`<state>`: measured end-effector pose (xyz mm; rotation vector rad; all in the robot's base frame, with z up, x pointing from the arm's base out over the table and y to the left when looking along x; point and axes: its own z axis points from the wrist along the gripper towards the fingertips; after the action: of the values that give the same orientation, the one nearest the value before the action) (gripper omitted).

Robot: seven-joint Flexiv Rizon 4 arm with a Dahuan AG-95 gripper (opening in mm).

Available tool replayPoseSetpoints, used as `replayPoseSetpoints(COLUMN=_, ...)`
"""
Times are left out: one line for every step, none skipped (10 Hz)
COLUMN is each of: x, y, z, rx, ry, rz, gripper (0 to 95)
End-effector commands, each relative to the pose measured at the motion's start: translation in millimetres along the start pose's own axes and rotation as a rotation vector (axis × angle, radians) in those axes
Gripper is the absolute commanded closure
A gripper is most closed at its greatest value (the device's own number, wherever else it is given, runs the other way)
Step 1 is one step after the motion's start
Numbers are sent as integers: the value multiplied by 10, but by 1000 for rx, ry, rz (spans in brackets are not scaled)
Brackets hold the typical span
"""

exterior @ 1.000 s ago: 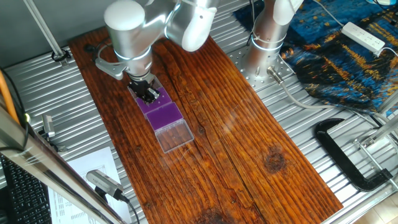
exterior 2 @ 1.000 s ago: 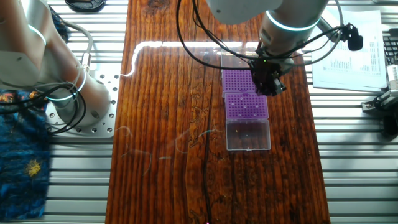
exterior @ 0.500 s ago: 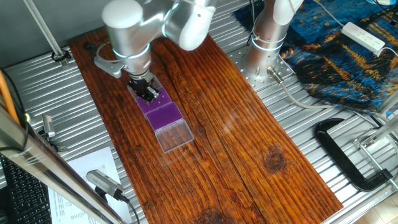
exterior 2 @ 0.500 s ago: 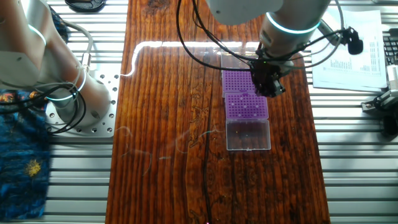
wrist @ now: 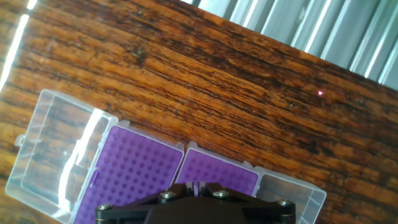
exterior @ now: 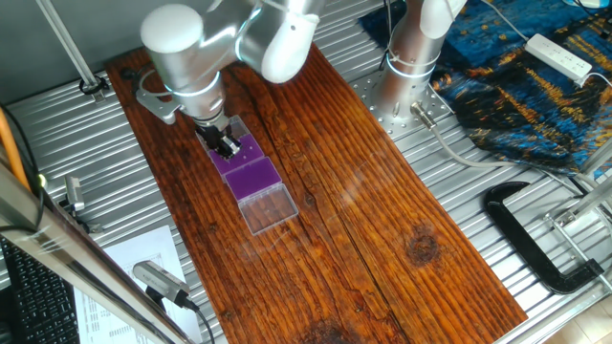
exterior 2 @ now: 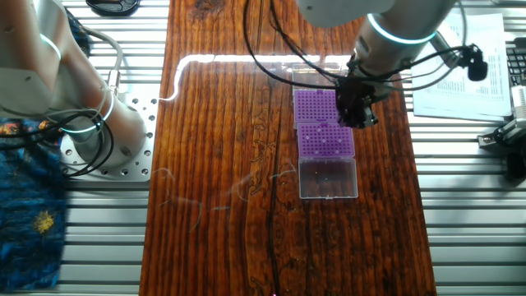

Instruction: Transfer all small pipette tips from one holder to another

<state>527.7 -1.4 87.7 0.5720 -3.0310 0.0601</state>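
Observation:
Two purple holders sit end to end on the wooden board, each in a clear hinged box. In one fixed view the far holder (exterior: 237,151) and the near holder (exterior: 255,178) lie below the arm. My gripper (exterior: 227,145) hangs just over the far holder, near its edge. The other fixed view shows the gripper (exterior 2: 358,115) at the right side of the far holder (exterior 2: 316,107), above the near holder (exterior 2: 326,140). Small pipette tips (exterior 2: 319,136) show only as faint pale dots. In the hand view the fingertips (wrist: 195,184) stand almost together above the seam between the holders (wrist: 134,180) (wrist: 217,175). No tip shows between them.
An open clear lid (exterior: 269,208) lies at the near end of the holders, and another lid (wrist: 53,152) at the far end. The board (exterior: 382,220) lies on a ribbed metal table. A black clamp (exterior: 535,239) and a patterned cloth (exterior: 516,76) are at the right, papers (exterior 2: 460,82) beside the board.
The arm's upper body has swung toward the board's far corner while the gripper tip stayed over the far holder, shifting only slightly.

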Motion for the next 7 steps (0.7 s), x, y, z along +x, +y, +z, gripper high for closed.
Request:
replayPoseSetpoints(x=8, y=-6, z=20, rx=17, ry=-13, rz=-58, gripper=950)
replayPoseSetpoints(x=14, y=-11, z=42, rx=18, ry=-16, rz=-56, gripper=950)
replayPoseSetpoints(x=12, y=-17, z=73, rx=20, ry=-24, rz=-58, gripper=950)
replayPoseSetpoints(x=11, y=-20, z=86, rx=23, ry=-27, rz=-58, gripper=950)
replayPoseSetpoints(x=9, y=-21, z=94, rx=25, ry=-28, rz=-59, gripper=950)
replayPoseSetpoints(x=7, y=-22, z=101, rx=26, ry=-32, rz=-60, gripper=950)
replayPoseSetpoints(x=3, y=-21, z=100, rx=26, ry=-34, rz=-60, gripper=950)
